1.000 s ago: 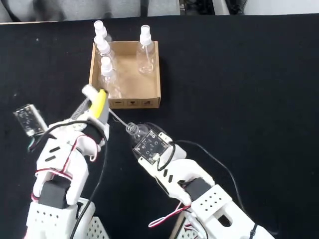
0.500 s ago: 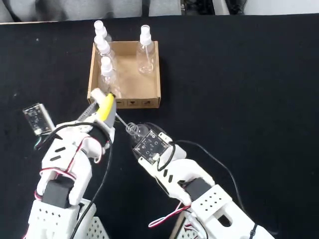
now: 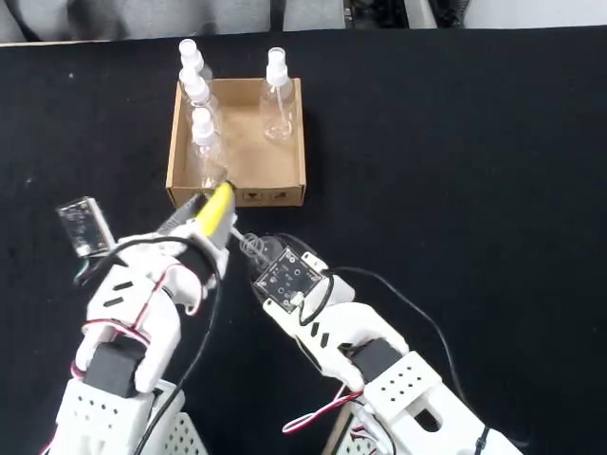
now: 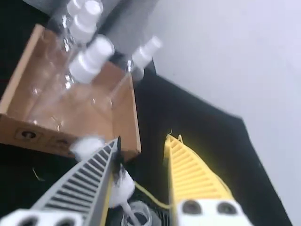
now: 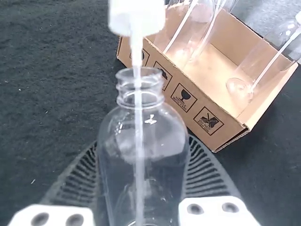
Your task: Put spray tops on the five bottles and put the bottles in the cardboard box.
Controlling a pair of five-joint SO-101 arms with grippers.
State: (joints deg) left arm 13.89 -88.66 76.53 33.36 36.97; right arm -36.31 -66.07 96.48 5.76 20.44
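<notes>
Left claw [image 3: 211, 204] no longer clamps the spray top [image 5: 136, 16]. Over the last second this arm swung in from beside the box front toward the other arm. The top now is right above the bottle [image 5: 146, 136], its tube down through the open neck but the cap not seated. Right claw [image 5: 143, 162] grips that bottle by the body, just in front of the cardboard box [image 3: 302, 142] on the desk [image 3: 455, 142]. Four capped bottles [image 3: 277, 95] stand in the box. Judgement: last top mid-insertion; it needs lowering and fastening, then boxing.
</notes>
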